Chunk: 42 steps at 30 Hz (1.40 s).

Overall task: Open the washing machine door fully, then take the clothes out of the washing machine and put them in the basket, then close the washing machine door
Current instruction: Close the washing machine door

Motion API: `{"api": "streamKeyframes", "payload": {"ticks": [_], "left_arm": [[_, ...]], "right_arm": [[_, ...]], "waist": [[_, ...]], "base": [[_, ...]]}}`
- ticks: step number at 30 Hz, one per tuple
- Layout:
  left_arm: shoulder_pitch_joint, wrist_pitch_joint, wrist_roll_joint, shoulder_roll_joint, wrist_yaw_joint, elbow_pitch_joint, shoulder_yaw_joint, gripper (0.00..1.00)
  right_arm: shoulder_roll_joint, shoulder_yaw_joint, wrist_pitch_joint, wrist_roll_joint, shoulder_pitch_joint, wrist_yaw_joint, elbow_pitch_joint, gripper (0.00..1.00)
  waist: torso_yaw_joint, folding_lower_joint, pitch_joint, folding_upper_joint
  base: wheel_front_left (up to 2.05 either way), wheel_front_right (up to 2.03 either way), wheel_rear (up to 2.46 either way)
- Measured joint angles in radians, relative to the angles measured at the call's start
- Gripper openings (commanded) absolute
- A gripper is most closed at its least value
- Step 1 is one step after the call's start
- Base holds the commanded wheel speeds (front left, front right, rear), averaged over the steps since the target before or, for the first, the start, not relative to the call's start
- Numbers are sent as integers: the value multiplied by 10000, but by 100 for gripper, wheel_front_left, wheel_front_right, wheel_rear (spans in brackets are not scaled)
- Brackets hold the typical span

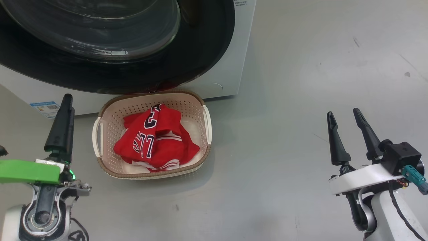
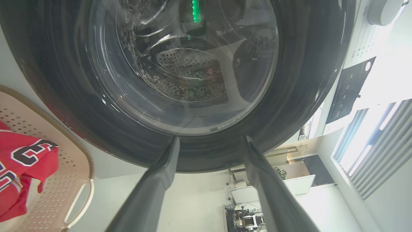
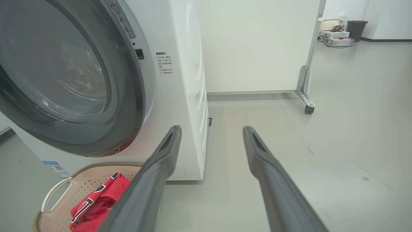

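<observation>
**Jerseys in the basket, door looks shut**

The clothes (image 1: pixel 157 140) lie crumpled in the basket (image 1: pixel 150 99), just in front of the washing machine (image 3: pixel 180 96). They look soft, light and limp, best pinched at a raised fold. The glossy, rigid washing machine door (image 3: pixel 64 80) looks closed. The left claw (image 2: pixel 210 138) and right claw (image 1: pixel 343 112) both gape wide, holding nothing. The grey floor (image 1: pixel 284 150) is smooth, and a wheeled white partition (image 3: pixel 257 48) stands beyond.
</observation>
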Motion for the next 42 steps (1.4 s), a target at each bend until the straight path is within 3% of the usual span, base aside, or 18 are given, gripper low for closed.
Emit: {"api": "streamKeyframes", "payload": {"ticks": [6, 12, 15, 18, 27, 42], "left_arm": [[836, -1151, 3219, 1034, -2, -144, -199, 100], [1442, -2197, 6075, 1639, 44, -267, -579, 100], [1640, -2594, 7574, 2019, 447, -341, -840, 100], [1860, -2855, 8416, 2107, 826, -370, -1103, 100], [2346, -3275, 9741, 2021, 1691, -399, -1866, 100], [2967, -3455, 10247, 1582, 2130, -506, -2232, 100]], "right_arm": [[-17, -8, 0, -13, 131, -15, -2, 100], [-36, -42, 0, -13, 309, -100, -6, 100], [-63, -54, 2, -13, 383, -127, -13, 100], [-88, -58, 2, -31, 423, -171, -15, 100], [-132, -94, 4, -38, 783, -261, 0, 100], [-102, 75, 196, -40, 1166, -274, -38, 100]], "waist": [[217, 0, -360, 0], [309, 0, -626, 0], [341, -1, -709, 0], [367, -1, -802, 0], [500, 0, -1084, 0], [678, -1, -1442, 0]], "base": [[0, 0, 0], [0, 0, 0], [0, 0, 0], [0, 0, 0], [0, 0, 0], [0, 0, 0]]}}
